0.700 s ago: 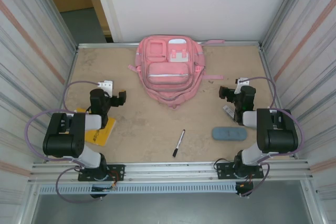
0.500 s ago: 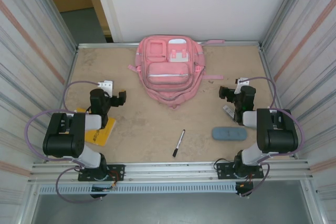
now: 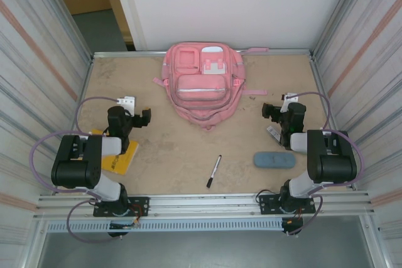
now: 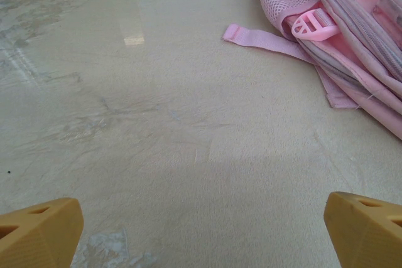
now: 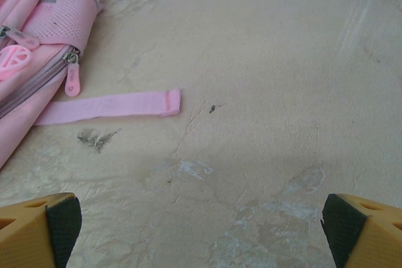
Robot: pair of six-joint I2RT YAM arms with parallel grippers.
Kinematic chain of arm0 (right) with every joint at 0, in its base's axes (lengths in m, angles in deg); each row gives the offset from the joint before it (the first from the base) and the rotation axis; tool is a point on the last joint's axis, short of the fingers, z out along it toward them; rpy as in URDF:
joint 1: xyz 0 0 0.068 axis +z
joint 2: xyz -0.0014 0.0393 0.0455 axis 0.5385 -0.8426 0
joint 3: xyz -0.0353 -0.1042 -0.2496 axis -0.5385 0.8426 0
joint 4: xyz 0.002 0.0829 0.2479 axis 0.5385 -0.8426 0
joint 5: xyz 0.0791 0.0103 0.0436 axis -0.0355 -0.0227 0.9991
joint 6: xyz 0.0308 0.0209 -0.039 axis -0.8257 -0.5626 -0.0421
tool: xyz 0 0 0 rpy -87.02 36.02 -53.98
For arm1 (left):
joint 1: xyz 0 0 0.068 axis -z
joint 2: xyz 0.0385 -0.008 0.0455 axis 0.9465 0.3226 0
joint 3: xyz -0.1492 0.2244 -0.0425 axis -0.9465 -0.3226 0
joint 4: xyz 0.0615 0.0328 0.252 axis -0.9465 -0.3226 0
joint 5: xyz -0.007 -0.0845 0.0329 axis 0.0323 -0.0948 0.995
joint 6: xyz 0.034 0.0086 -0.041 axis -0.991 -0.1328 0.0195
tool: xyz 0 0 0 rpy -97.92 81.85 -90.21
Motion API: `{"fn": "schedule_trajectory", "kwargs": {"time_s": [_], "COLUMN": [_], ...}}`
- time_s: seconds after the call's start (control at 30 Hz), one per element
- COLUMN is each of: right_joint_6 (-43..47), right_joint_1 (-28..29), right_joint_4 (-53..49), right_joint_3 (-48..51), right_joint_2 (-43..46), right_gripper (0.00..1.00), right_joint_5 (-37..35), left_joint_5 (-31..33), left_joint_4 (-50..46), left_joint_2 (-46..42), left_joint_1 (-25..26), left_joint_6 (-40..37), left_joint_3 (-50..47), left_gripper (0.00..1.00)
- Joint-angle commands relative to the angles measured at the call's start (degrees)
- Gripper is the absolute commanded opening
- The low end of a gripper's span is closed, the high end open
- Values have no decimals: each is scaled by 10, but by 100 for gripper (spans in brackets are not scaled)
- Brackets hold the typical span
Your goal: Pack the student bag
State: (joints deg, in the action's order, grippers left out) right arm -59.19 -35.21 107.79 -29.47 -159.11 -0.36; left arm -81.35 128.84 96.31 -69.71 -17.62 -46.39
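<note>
The student bag (image 3: 203, 86) lies front-up on the table (image 3: 176, 149), with the left claw (image 4: 201, 218) and right claw (image 5: 201, 218) spread and empty flanking it, so best open its zip first, one claw steadying the fabric.

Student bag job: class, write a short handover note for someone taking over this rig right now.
Left gripper: open, empty, low over the table, left of the bag.
Right gripper: open, empty, right of the bag.
Bag: lying flat at the far middle, front pockets up.
Pen: near middle. Blue case: by the right arm. Yellow book: partly under the left arm.
Done: nothing visibly packed.
Left: pen, case and book go into the bag.
</note>
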Motion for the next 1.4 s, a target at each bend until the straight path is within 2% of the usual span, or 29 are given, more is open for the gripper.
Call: {"fn": "schedule_trajectory", "kwargs": {"time_s": [0.0,0.43,0.5,0.6,0.67,0.73,0.8,0.9,0.93,0.97,1.0,1.07,1.13,1.17,1.27,1.37], "right_joint_6": [6,3,12,2,-4,-42,-113,-201,-226,-235,-234,-234,-228,-215,-214,-235], "right_joint_1": [-1,-5,0,7,29,55,68,94,104,110,115,146,184,202,217,201], "right_joint_4": [6,6,-32,-199,-229,-271,-342,-395,-414,-430,-435,-463,-513,-539,-579,-566], "right_joint_3": [3,1,-12,-76,-84,-95,-123,-148,-156,-167,-177,-209,-260,-288,-331,-354], "right_joint_2": [-3,-2,16,72,109,148,176,187,188,185,179,150,104,75,13,-49], "right_gripper": [99,99,99,99,99,99,99,99,99,99,99,99,99,99,94,79], "right_joint_5": [-2,6,18,1,-34,-71,-81,-81,-67,-16,30,79,94,100,97,155], "left_joint_5": [-7,-1,-32,10,21,60,89,85,100,103,65,-57,-111,-118,-73,-21], "left_joint_4": [2,5,-56,-177,-195,-222,-275,-382,-411,-435,-441,-448,-473,-490,-524,-549], "left_joint_2": [-6,-12,-43,-116,-181,-238,-288,-328,-330,-328,-323,-305,-277,-262,-217,-167], "left_joint_1": [-4,-8,-1,27,63,107,145,152,152,147,137,117,129,149,230,285], "left_joint_6": [-9,-4,-25,-12,-29,-39,-8,111,177,232,251,275,291,288,279,300], "left_joint_3": [9,7,24,50,36,31,46,88,95,99,100,108,128,141,175,212], "left_gripper": [99,99,99,99,99,99,99,99,99,99,99,99,99,99,99,99]}}
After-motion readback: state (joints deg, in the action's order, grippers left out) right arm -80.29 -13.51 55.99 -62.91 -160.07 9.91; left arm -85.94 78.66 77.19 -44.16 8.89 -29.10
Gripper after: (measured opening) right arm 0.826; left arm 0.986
